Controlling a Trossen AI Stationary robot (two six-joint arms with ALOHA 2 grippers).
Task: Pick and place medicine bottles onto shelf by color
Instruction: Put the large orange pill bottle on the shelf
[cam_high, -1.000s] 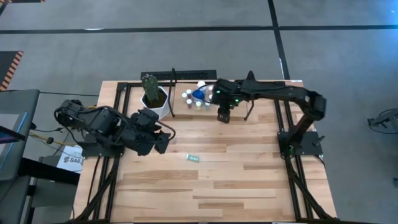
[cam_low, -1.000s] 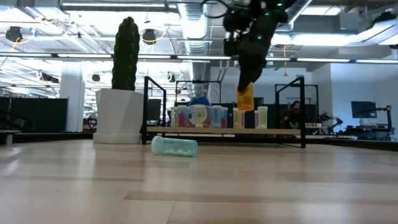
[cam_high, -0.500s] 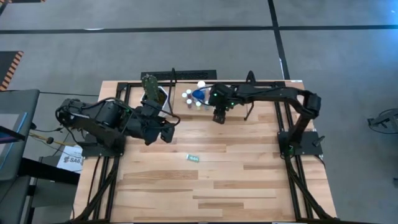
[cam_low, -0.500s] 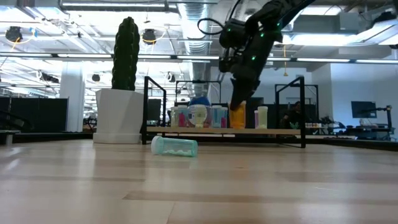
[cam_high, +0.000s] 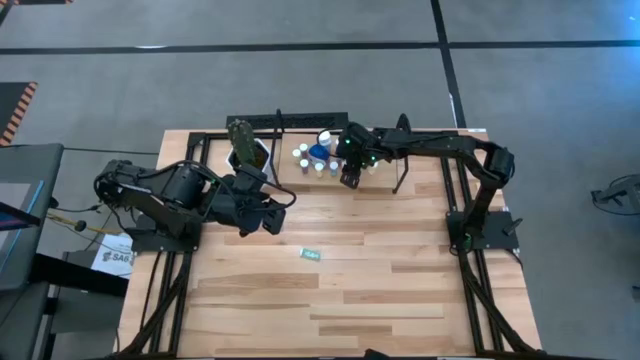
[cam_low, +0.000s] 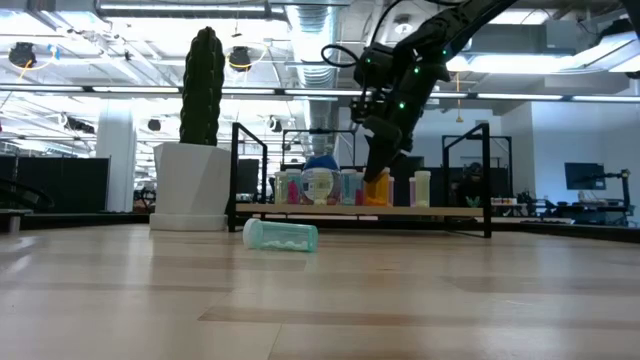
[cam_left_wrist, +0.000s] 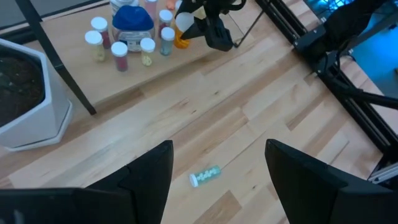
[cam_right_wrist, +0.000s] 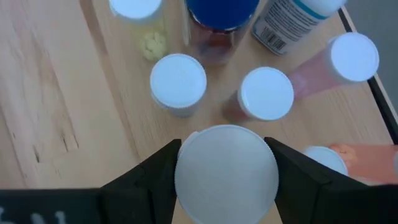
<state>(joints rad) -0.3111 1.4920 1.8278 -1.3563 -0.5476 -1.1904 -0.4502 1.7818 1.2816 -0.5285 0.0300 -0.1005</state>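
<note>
The right gripper (cam_right_wrist: 225, 180) has its two dark fingers (cam_right_wrist: 155, 177) clamped on the white cap of a small amber-bodied medicine bottle (cam_low: 377, 189), whose base sits at or just above the light wooden shelf board with black rails (cam_low: 440, 210), near the board's front edge, beside the standing white-capped bottles (cam_right_wrist: 179, 82). Letting go while it is tilted could tip it into those neighbours. The left gripper (cam_left_wrist: 217, 168), fingers apart and empty, hovers over the tabletop's left part, behind and left of a teal bottle lying on its side (cam_left_wrist: 205, 175).
</note>
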